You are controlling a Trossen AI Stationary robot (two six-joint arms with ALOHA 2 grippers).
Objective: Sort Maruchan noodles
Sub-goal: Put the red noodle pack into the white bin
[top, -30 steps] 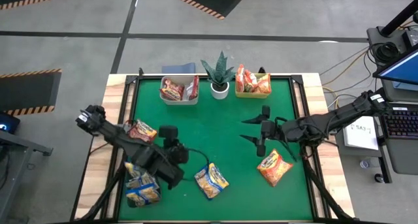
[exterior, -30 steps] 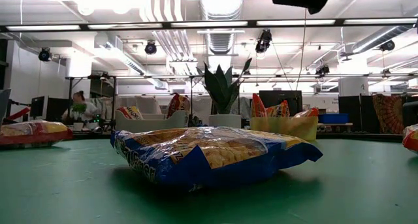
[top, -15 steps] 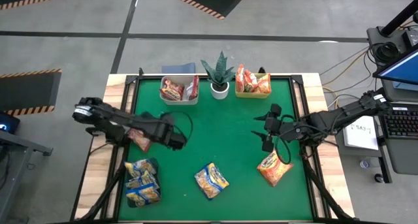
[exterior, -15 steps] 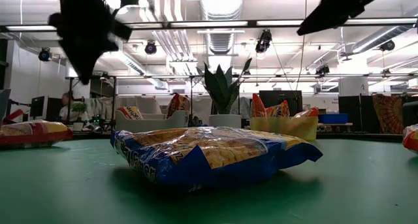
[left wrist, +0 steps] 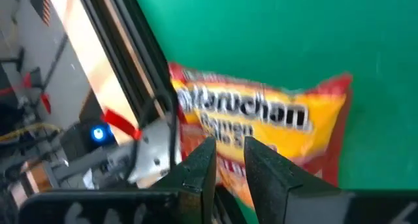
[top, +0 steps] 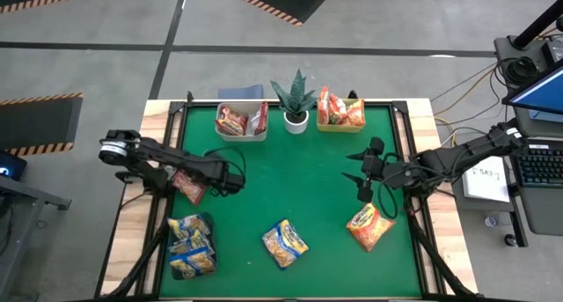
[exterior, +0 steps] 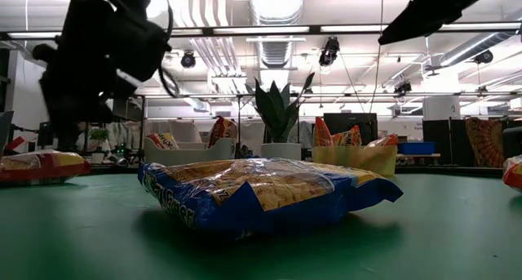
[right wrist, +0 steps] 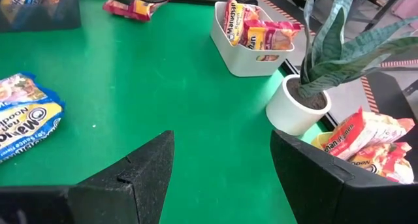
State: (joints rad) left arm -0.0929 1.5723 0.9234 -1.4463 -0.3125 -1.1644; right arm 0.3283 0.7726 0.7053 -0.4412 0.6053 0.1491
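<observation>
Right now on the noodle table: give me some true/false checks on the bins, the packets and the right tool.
1. The right tool is open and empty. True.
2. The potted green plant stands between the white plastic bin and the yellow bin. True.
3. The yellow bin holds blue-yellow packets. False: orange-red crinkly packets are in it.
4. The orange flat packet near the right arm is in a bin. False: it lies on the green mat.
5. A single blue-yellow crinkly packet lies loose on the mat. True.
</observation>
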